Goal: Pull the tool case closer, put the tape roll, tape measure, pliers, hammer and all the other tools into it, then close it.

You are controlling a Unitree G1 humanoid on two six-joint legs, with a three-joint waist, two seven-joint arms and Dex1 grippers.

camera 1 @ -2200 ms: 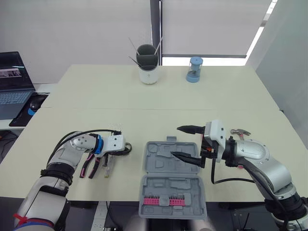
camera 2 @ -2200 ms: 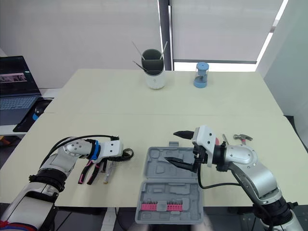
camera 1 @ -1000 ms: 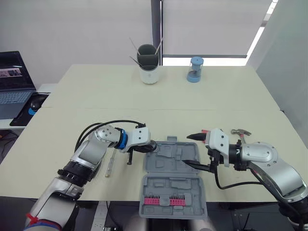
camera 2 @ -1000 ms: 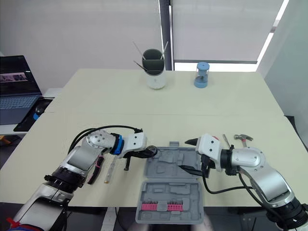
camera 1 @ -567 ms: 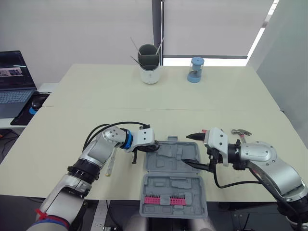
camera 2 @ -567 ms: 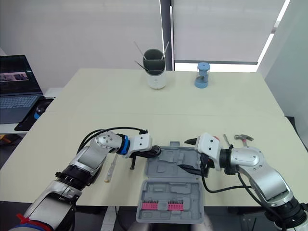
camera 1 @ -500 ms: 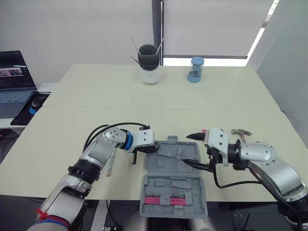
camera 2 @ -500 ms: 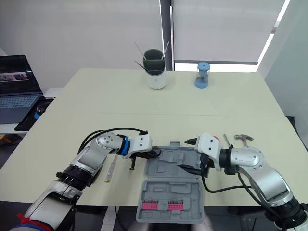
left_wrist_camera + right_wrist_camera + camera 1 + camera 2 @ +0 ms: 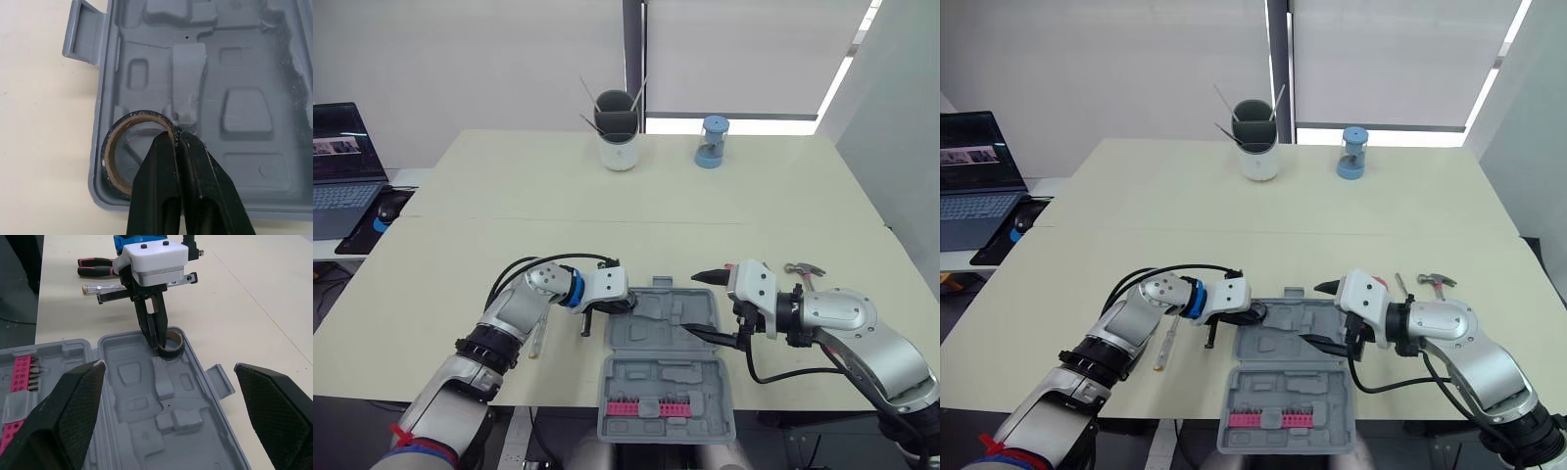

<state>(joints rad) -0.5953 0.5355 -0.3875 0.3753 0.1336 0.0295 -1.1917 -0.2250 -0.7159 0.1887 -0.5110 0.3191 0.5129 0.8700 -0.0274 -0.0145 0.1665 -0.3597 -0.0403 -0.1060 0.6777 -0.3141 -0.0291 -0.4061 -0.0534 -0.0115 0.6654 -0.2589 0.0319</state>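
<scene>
Open tool case (image 9: 666, 377) on the bench (image 9: 607, 215), just before the robot. The left end effector (image 9: 177, 137), pinched tight on the wall of the tape roll (image 9: 111, 152), has it hole-up in the far-left corner of the case's far half (whether it rests on the moulding cannot be told). The right end effector (image 9: 695, 305), spread wide and empty, hovers at the case's right edge. The near half holds a pink bit strip (image 9: 651, 407). The hammer (image 9: 801, 268) lies nearer the right arm, the pliers (image 9: 95, 269) and screwdriver (image 9: 100, 288) nearer the left.
</scene>
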